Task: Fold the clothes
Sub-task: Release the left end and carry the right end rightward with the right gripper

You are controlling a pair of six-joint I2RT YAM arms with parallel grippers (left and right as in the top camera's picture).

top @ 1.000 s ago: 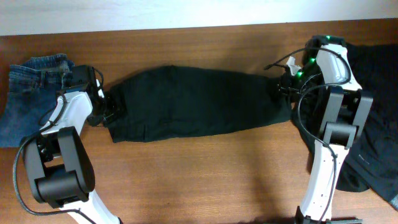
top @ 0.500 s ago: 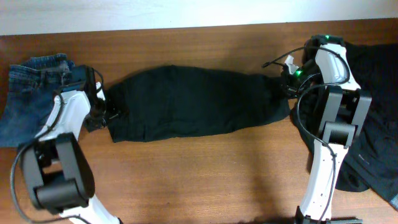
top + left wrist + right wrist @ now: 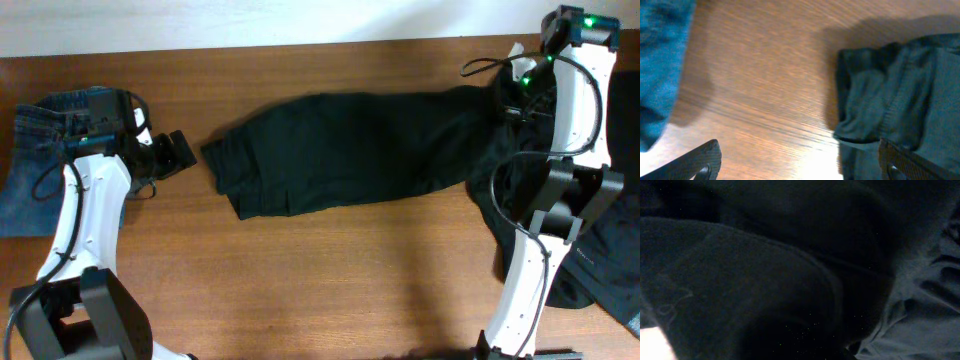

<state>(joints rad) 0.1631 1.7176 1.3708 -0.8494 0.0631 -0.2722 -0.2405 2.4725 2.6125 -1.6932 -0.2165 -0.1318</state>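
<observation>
Left gripper (image 3: 178,152): we see jaws spread, empty, beside jeans (image 3: 40,130).
Right gripper (image 3: 512,92): we see it clamped on black garment (image 3: 350,150), at the right end of the garment.

1 long black garment (image 3: 350,150) flat mid-table; jeans (image 3: 25,190) left; black pile (image 3: 600,275) right

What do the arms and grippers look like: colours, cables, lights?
Both arms, left arm and right arm, have white link shells with black joint housings. Thin black cables loop alongside them. Green lights glow on the right arm. The left gripper is black with dark fingers.
</observation>
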